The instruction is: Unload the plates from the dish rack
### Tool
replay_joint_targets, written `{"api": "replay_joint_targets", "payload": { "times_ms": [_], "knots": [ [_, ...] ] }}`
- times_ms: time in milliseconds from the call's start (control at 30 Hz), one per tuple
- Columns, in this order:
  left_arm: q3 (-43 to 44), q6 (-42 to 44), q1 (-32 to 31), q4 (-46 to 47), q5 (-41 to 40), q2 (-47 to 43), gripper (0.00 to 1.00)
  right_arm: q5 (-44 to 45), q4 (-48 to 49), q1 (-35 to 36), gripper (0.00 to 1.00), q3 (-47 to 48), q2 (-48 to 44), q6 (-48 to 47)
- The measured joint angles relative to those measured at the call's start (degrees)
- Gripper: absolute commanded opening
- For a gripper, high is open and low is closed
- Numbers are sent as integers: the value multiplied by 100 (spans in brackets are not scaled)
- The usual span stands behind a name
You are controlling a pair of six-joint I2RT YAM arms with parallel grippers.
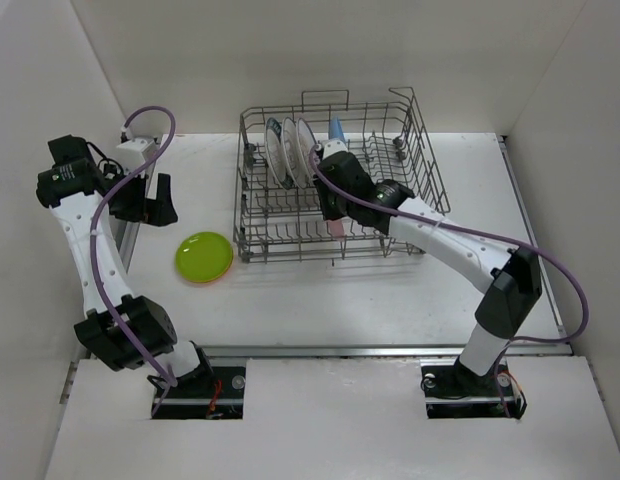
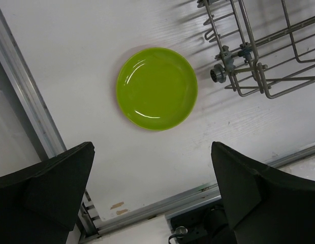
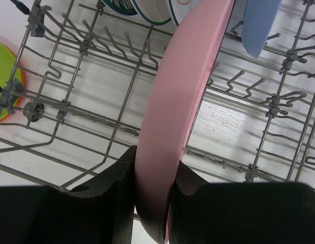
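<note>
The grey wire dish rack [image 1: 410,180] stands at the back middle of the table. Three white patterned plates [image 1: 290,150] and a light blue plate [image 1: 336,128] stand upright in it. My right gripper [image 1: 334,208] is inside the rack, shut on the rim of the pink plate [image 3: 185,101], which stands on edge; its lower edge shows in the top view [image 1: 335,229]. The lime-green plate [image 1: 204,256] lies flat on the table left of the rack, with an orange rim showing under it. My left gripper [image 1: 155,200] is open and empty above the table, the green plate [image 2: 156,87] ahead of it.
The rack's front-left corner with a small wheel [image 2: 218,73] is near the green plate. A metal rail [image 2: 25,96] runs along the table's left edge and another along the near edge [image 1: 390,350]. White walls enclose the table.
</note>
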Motion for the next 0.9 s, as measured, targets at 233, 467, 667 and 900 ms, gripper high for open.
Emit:
{"api": "replay_joint_targets", "payload": {
  "times_ms": [233,467,667,900],
  "knots": [
    [-129,-2,0,-125,2,-2,100,435,-160,9,0,356,341,-26],
    [-511,-2,0,-297,46,-15,100,170,-138,-358,0,603,549,472],
    [-597,-2,0,-341,70,-79,100,-90,-264,-522,0,778,549,1106],
    [-813,-24,0,-352,94,-284,100,66,50,-531,0,1182,-232,2092]
  ]
}}
